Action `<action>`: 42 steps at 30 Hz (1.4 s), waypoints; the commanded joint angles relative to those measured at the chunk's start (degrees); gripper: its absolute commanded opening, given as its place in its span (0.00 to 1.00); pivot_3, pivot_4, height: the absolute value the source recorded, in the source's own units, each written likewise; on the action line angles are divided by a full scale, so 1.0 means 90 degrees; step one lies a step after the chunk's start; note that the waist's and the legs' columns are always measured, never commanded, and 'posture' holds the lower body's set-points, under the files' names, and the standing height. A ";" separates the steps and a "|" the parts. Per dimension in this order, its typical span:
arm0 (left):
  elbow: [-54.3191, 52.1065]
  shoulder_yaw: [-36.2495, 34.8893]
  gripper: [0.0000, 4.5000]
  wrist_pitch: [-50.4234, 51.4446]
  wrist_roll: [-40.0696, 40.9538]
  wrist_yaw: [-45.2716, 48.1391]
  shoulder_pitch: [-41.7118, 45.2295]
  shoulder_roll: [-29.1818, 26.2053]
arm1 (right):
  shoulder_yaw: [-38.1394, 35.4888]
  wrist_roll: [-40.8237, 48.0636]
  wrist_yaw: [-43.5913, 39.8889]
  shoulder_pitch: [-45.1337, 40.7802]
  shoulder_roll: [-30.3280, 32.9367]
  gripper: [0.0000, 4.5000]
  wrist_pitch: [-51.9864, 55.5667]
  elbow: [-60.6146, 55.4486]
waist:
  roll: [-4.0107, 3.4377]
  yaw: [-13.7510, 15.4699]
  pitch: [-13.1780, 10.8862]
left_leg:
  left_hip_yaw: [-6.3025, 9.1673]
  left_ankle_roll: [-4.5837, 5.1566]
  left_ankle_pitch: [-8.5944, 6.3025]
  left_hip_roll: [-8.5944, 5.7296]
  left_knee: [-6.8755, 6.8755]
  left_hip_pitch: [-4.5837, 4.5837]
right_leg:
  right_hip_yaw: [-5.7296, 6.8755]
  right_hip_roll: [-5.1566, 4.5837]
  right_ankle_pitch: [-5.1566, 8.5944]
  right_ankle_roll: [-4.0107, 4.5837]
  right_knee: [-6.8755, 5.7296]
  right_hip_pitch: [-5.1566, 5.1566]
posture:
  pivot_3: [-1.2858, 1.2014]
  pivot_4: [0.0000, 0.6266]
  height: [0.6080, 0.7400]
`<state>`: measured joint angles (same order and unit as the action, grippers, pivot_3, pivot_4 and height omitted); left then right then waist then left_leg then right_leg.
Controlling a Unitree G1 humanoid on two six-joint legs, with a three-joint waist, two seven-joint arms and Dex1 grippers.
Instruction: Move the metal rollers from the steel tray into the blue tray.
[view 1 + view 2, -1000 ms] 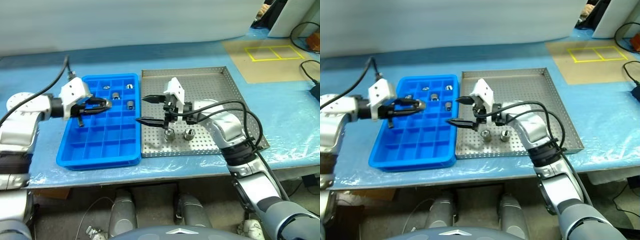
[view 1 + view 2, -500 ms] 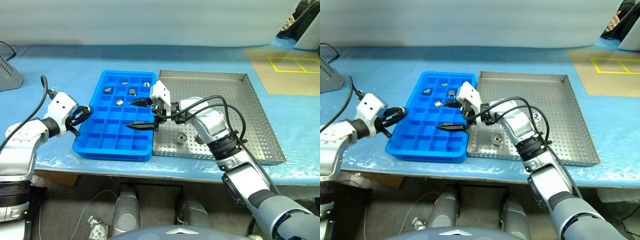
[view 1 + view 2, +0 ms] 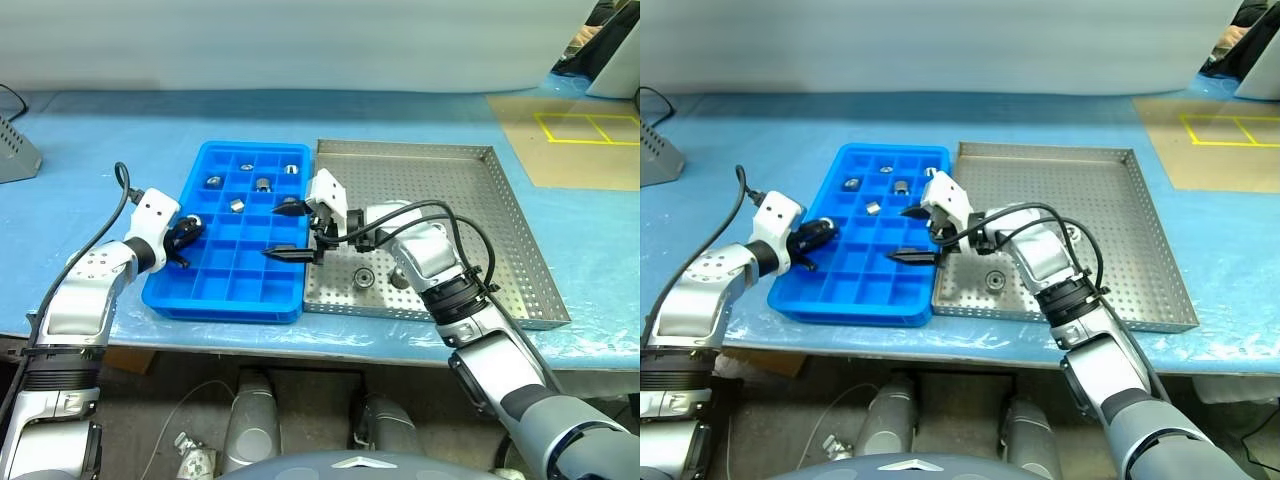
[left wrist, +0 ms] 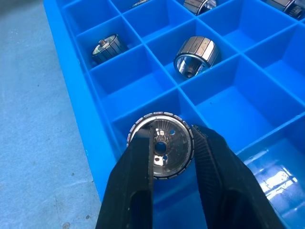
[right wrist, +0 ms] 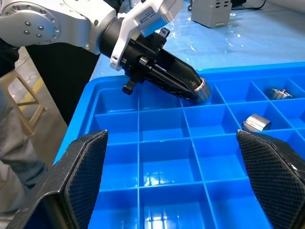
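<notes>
While my left end effector (image 4: 171,152) hangs over the blue tray (image 3: 196,292) at its left edge, its two black fingers (image 4: 131,191) pinch one of the metal rollers (image 4: 161,150) by its ridged sides, the flat face with the central hole turned toward the wrist camera. That roller sits just above a compartment in the tray's outermost left column, not yet resting on its floor as far as I can tell. Several more rollers (image 3: 263,184) lie in compartments toward the tray's far end, one to a cell, some tipped on their sides. My right end effector (image 3: 288,231) reaches across from the steel tray (image 3: 500,200) and hovers over the blue tray's right-hand columns with its fingers (image 5: 81,176) spread wide and nothing between them. Two rollers lie on the perforated floor of the steel tray, near its front rim and just beside my right forearm. Both trays sit side by side, touching or nearly so, on the counter (image 3: 120,130), which is covered in blue sheeting.
</notes>
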<state>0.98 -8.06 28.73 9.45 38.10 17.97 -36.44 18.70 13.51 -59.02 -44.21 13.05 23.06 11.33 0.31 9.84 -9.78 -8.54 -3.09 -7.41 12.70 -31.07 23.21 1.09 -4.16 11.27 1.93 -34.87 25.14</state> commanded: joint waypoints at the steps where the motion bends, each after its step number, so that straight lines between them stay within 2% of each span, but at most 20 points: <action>1: -0.0456 0.0040 0.48 0.0093 0.0108 0.0167 -0.0025 -0.0190 | -0.0106 0.0008 0.0079 0.0015 -0.0006 1.00 -0.0069 -0.0296 | 0.0000 0.0003 0.0000 | 0.0000 0.0000 0.0000 0.0000 -0.0001 0.0000 | 0.0000 0.0000 0.0000 0.0000 0.0000 -0.0001 | 0.62 0.24 1.00; 2: -0.0577 0.0110 0.55 0.0128 0.0154 0.0309 -0.0004 -0.0254 | -0.0112 0.0010 0.0096 0.0027 0.0004 1.00 -0.0061 -0.0310 | 0.0000 0.0005 0.0000 | 0.0000 0.0000 0.0000 0.0000 -0.0001 0.0000 | 0.0001 0.0000 0.0000 0.0000 0.0000 -0.0001 | 0.62 0.24 1.00; 5: -0.1175 -0.0202 0.55 0.0711 0.1179 0.0878 0.0188 -0.0211 | -0.0155 0.0017 0.0157 0.0070 0.0041 1.00 -0.0050 -0.0355 | 0.0000 0.0010 0.0000 | 0.0000 -0.0001 0.0001 0.0002 -0.0001 -0.0001 | 0.0004 -0.0001 0.0000 0.0000 -0.0003 -0.0002 | 0.61 0.24 1.00; 14: -0.1326 -0.0005 0.55 0.0917 0.1716 0.1316 0.0965 -0.0425 | -0.0525 0.0064 0.0374 0.0158 0.0382 1.00 0.0001 -0.0460 | 0.0000 -0.0086 0.0000 | -0.0001 -0.0008 0.0006 0.0002 -0.0013 -0.0003 | 0.0007 -0.0003 0.0000 0.0002 -0.0019 -0.0009 | 0.57 0.24 1.00; 18: -0.0927 0.0757 0.55 0.0588 0.1507 0.1756 0.1791 -0.0221 | -0.0984 0.0025 0.0743 0.0346 0.0785 1.00 0.0076 -0.0566 | -0.0001 -0.0134 0.0000 | -0.0001 -0.0015 0.0011 0.0002 -0.0022 -0.0005 | 0.0007 -0.0003 0.0000 0.0002 -0.0027 -0.0014 | 0.54 0.24 1.00; 23: -0.0151 0.1661 0.55 0.0050 0.1150 0.2399 0.2380 0.0094 | -0.1351 0.0085 0.1046 0.0710 0.1202 1.00 0.0297 -0.1038 | -0.0003 -0.0314 0.0001 | -0.0007 -0.0037 0.0026 0.0000 -0.0024 -0.0010 | -0.0002 -0.0002 -0.0001 0.0000 -0.0026 -0.0015 | 0.50 0.24 1.00; 27: 0.0824 0.2640 0.55 -0.0693 0.0558 0.3097 0.2972 0.0571 | -0.1649 0.0144 0.1380 0.1411 0.1547 1.00 0.0689 -0.1919 | -0.0003 -0.0475 0.0001 | -0.0007 -0.0037 0.0027 0.0001 -0.0022 -0.0006 | -0.0001 0.0001 -0.0001 0.0000 -0.0023 -0.0015 | 0.47 0.24 1.00; 30: 0.1437 0.3137 0.55 -0.1210 0.0219 0.3516 0.3214 0.0919 | -0.1881 0.0202 0.1784 0.1775 0.1526 1.00 0.0986 -0.2406 | -0.0003 -0.0615 0.0001 | -0.0013 -0.0034 0.0026 -0.0003 -0.0025 -0.0011 | -0.0012 0.0001 -0.0003 -0.0003 -0.0016 -0.0016 | 0.43 0.24 1.00; 34: 0.1981 0.3476 0.55 -0.1575 -0.0006 0.3927 0.3365 0.1350 | -0.1981 0.0194 0.2169 0.2158 0.1492 1.00 0.1229 -0.2905 | -0.0004 -0.0800 0.0002 | -0.0018 -0.0033 0.0025 -0.0004 -0.0025 -0.0021 | -0.0018 0.0001 -0.0004 -0.0002 -0.0018 -0.0020 | 0.40 0.24 1.00; 42: 0.2899 0.3752 0.55 -0.2209 -0.0474 0.4320 0.3508 0.1794 | -0.2254 0.0260 0.2608 0.2717 0.1640 1.00 0.1591 -0.3629 | -0.0005 -0.0994 0.0002 | -0.0026 -0.0002 0.0008 -0.0004 -0.0028 -0.0032 | -0.0027 0.0004 -0.0004 -0.0002 -0.0011 -0.0033 | 0.36 0.24 1.00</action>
<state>26.22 25.43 10.85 6.09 76.36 47.82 -20.73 0.02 14.87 -36.30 -20.04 27.15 37.01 -17.75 0.26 0.89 -9.76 -8.77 -3.08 -7.35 12.66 -31.34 22.92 0.85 -4.13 11.24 1.91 -34.93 24.79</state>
